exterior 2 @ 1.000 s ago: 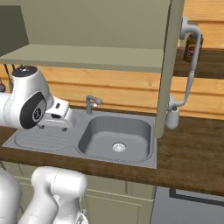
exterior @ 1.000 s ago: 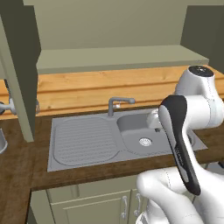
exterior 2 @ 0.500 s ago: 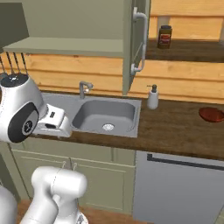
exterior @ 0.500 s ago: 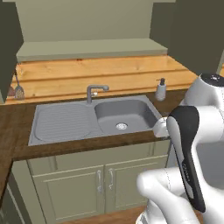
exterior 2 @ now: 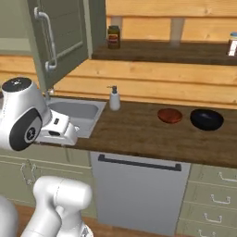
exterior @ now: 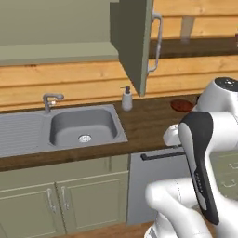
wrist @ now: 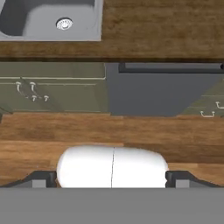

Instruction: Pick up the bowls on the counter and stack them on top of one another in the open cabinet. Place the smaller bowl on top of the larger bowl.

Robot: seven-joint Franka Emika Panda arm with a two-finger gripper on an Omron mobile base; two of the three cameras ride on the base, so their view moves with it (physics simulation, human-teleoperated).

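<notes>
The smaller bowl (exterior 2: 170, 115), glossy red-brown, sits on the dark wood counter (exterior 2: 134, 134) right of the sink; it also peeks out beside my arm as the red-brown bowl (exterior: 181, 105). Just right of it stands the larger bowl (exterior 2: 207, 119), black and wider. The open cabinet has its olive door (exterior: 135, 42) swung out over the counter, with a pale shelf (exterior: 56, 52) inside. My gripper (wrist: 111, 179) is open with nothing between its fingers. It hangs in front of the counter edge, well left of both bowls, looking down at the base cupboards and floor.
A white soap dispenser (exterior 2: 114, 98) stands between the sink (exterior 2: 74, 111) and the bowls. A faucet (exterior: 49, 100) rises behind the sink. The cabinet door with its handle (exterior 2: 46, 39) juts out overhead. A jar (exterior 2: 113, 37) sits on the wall shelf. A dishwasher front (exterior 2: 139, 185) lies below the counter.
The whole scene has slid left in both base views as the camera moved right along the counter. The bowls have come into view. The gripper stays open.
</notes>
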